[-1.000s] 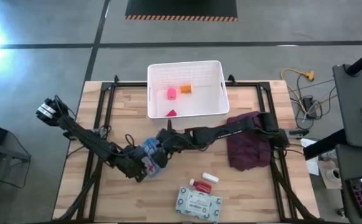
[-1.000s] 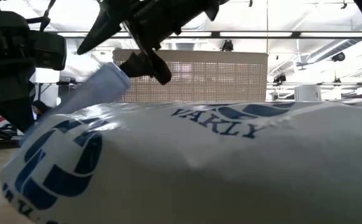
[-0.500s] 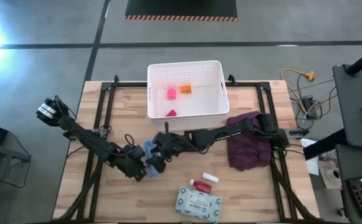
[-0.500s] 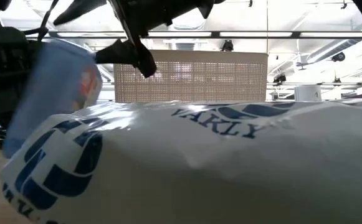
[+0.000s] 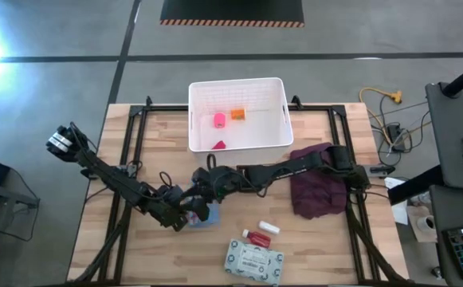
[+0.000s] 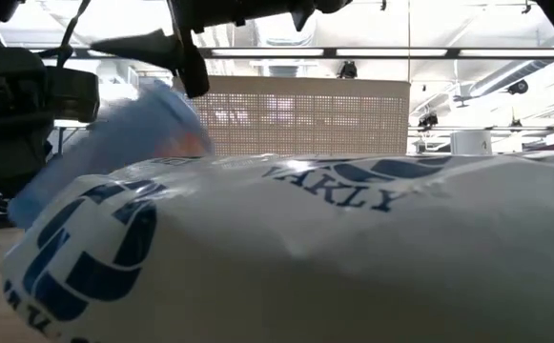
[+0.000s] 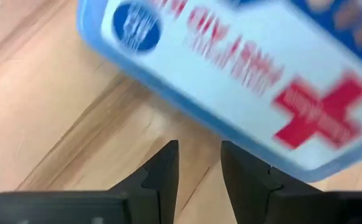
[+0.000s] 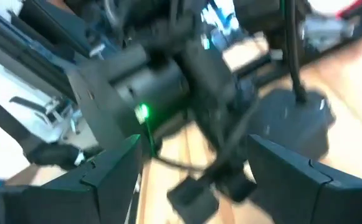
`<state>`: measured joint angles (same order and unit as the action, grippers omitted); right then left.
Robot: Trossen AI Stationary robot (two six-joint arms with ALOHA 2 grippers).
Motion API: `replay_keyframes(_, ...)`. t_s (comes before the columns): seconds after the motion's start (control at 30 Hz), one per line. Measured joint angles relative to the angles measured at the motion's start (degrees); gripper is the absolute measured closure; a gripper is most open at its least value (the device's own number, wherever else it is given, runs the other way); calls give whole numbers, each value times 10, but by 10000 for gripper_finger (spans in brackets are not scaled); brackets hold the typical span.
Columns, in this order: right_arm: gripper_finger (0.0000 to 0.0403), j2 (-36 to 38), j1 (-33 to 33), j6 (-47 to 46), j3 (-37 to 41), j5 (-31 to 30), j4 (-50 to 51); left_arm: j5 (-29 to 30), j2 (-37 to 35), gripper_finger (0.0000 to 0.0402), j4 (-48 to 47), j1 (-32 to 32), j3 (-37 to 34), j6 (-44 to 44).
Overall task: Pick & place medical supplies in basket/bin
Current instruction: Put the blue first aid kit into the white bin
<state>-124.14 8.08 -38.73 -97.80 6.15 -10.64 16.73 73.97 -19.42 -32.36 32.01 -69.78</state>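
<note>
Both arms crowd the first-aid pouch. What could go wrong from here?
1. The left gripper and right gripper sit close together by the blue pouch: they may collide.
2. Neither wrist view shows the pouch between fingers; it could get knocked away.

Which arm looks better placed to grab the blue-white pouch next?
Probably left: its end effector is open with the blue-white pouch tilted up off the table just ahead. The right end effector, also open, sits beside the pouch but faces the left arm instead.
</note>
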Motion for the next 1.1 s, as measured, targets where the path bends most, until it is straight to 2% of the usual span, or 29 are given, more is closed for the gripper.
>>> replay_keyframes(0.1,124,6,-7,28,-12,-2,48,1,0,299,1,0,0,0)
replay_keyframes(0.3,133,28,-17,37,-55,-67,491,1,0,299,8,-1,0,0)
replay_keyframes(0.4,140,25,-1,50,-28,-86,589,1,0,299,30,-1,3,2)
replay_keyframes(0.57,155,26,34,-3,56,-74,582,16,0,299,48,-1,27,21)
replay_keyframes(0.77,171,26,40,-14,134,-80,436,37,3,299,48,14,26,22)
replay_keyframes(0.87,176,25,33,-14,142,-80,395,28,16,299,47,27,18,22)
replay_keyframes(1.1,177,23,26,22,141,-98,380,12,54,299,59,35,16,22)
